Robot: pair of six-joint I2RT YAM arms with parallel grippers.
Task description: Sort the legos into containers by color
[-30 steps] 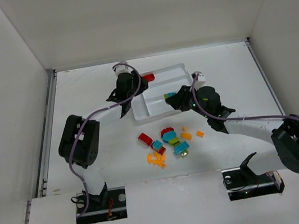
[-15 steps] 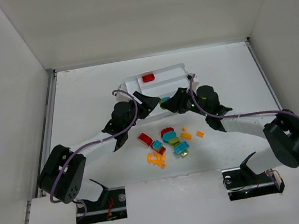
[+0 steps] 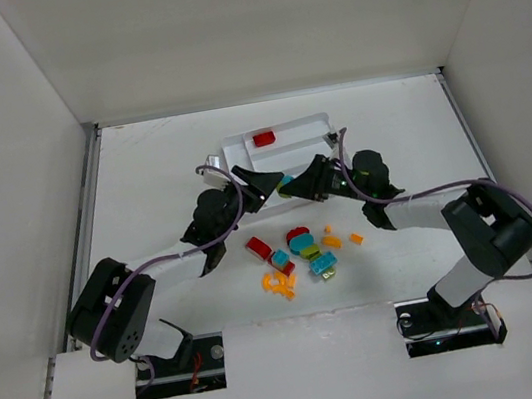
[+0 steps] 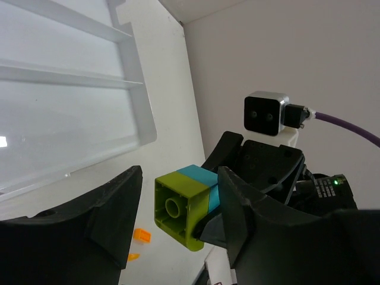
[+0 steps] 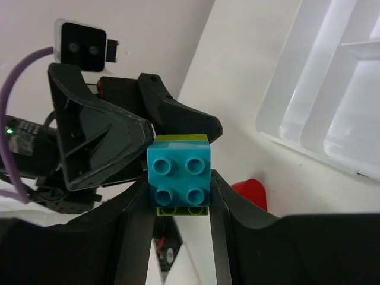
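- The teal square plastic brick stacked on a lime green one point(image 5: 178, 172) is held in the air just off the near edge of the tray, between the two claws; the wrist views show its studded teal face and its hollow lime underside point(image 4: 184, 205).
- The right gripper point(image 5: 178, 181) pinches this stacked pair, one finger pressed on each side of the teal half.
- The left gripper point(image 4: 179, 178) has its fingers spread around the lime end. A gap shows on one side, so it is not clamping.
- The white rectangular plastic tray with long slots point(image 3: 301, 135) sits on the far side of both claws, and a red plastic brick point(image 3: 264, 139) lies in its far slot.
- A loose cluster of red, orange, teal and lime bricks point(image 3: 295, 256) lies on the white table point(image 3: 141, 179) nearer the arm bases. One small orange brick point(image 3: 355, 239) sits just to the cluster's right.
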